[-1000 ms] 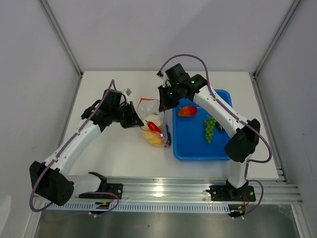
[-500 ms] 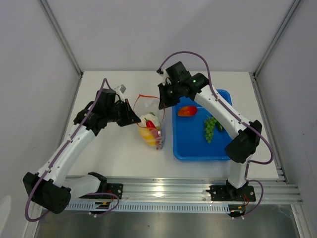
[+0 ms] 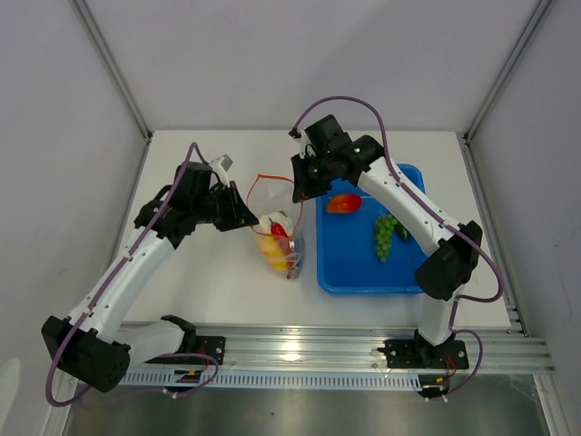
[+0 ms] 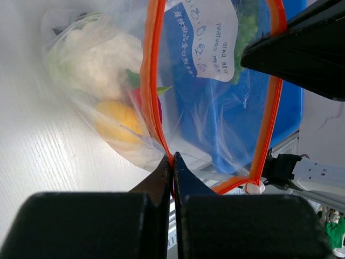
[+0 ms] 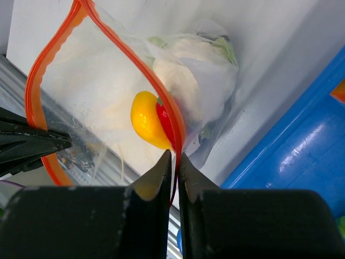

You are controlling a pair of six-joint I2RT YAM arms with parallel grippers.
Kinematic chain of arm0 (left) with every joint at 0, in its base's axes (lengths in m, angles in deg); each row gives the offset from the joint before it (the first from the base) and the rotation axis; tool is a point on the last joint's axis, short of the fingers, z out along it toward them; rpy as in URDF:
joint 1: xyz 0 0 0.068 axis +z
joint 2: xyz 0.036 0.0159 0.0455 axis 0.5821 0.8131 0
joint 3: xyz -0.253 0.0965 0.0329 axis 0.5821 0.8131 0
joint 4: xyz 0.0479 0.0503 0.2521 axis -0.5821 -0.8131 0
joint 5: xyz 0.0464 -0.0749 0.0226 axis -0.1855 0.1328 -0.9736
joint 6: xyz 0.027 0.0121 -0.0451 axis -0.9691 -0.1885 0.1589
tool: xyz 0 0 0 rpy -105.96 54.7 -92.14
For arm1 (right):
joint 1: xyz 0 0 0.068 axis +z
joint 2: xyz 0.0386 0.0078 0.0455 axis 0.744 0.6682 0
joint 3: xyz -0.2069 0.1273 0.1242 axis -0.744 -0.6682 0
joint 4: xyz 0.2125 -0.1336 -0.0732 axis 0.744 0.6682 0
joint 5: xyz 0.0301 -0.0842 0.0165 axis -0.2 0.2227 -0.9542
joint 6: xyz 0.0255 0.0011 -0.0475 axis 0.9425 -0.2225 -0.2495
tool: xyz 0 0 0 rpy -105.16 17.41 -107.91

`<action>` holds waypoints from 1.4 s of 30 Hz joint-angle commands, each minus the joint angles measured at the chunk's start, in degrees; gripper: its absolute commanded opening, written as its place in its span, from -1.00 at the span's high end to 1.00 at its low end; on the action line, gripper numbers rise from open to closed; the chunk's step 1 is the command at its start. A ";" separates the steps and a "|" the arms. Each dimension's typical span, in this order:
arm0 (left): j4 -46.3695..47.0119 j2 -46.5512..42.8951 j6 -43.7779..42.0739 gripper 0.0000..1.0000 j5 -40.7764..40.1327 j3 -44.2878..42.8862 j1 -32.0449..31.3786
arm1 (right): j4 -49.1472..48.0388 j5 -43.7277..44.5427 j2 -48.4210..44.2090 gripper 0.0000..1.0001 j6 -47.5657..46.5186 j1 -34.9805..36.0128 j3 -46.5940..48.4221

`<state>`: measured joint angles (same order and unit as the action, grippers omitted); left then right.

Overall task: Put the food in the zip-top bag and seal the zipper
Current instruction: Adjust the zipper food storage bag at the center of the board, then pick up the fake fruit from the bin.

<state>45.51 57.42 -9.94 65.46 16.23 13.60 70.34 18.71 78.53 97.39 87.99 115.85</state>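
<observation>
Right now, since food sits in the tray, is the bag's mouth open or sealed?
Open. The zipper forms a wide loop, with the left gripper and right gripper each pinching one side.

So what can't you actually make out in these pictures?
- Top view: the right arm covers part of the blue tray, including a dark piece beside the grapes.
- Wrist views: crinkled plastic of the zip-top bag blurs its contents; pieces beneath the cauliflower cannot be counted.
- Left wrist view: the bag's label print is too blurred to read.
</observation>
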 commanded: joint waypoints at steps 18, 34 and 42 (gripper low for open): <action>1.55 1.43 -1.59 0.99 1.30 -2.18 0.38 | 3.44 11.74 -4.10 -0.36 -2.98 -2.92 14.78; 1.55 1.43 -0.89 0.99 1.39 -2.00 0.38 | -3.25 22.39 -8.59 -0.99 5.89 -20.76 -3.66; 1.64 1.96 -0.54 0.99 2.00 -2.18 0.38 | -2.53 23.88 -7.97 -0.99 4.93 -22.52 -18.67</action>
<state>45.60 59.23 -9.85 66.03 16.21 13.62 68.57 40.39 71.75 101.61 65.50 101.55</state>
